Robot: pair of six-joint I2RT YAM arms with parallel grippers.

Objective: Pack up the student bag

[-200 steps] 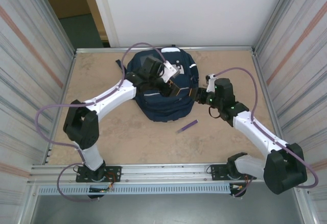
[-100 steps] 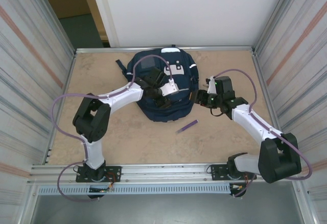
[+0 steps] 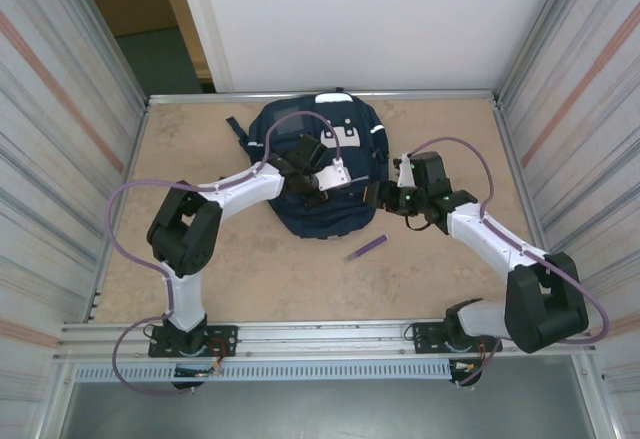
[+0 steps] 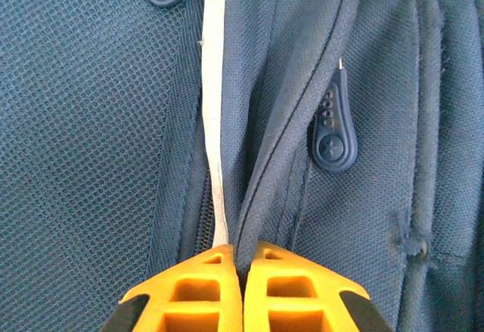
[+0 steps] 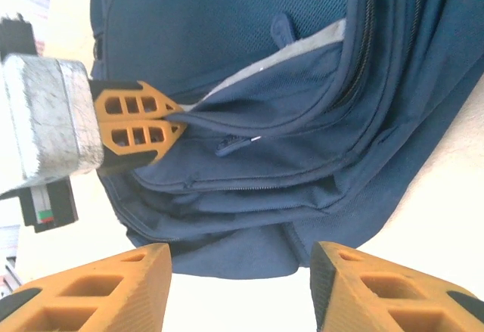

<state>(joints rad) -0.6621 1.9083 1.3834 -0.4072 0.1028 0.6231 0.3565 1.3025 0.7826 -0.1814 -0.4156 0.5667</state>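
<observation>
The student bag (image 3: pixel 345 139) lies flat at the back middle of the table, navy blue with thin white stripes. My left gripper (image 3: pixel 320 189) rests on its front and is shut on a fold of fabric beside a zip; the left wrist view shows the gripper (image 4: pixel 242 252) pinching that fold next to a white stripe (image 4: pixel 214 82), with a zip pull (image 4: pixel 333 131) just beyond. From the right wrist, the left fingers (image 5: pixel 132 124) lift the pocket edge, and pale grey lining (image 5: pixel 299 54) shows. My right gripper (image 3: pixel 383 197) stands open at the bag's right edge (image 5: pixel 249 249), holding nothing.
A small purple pen (image 3: pixel 366 248) lies on the tan table (image 3: pixel 230 269) just in front of the bag's right corner. Striped curtains close in both sides, and a white wall stands behind. A rail runs along the near edge.
My left gripper has closed on the bag's fabric after sitting open. The right gripper has moved left toward the bag's edge and opened wider.
</observation>
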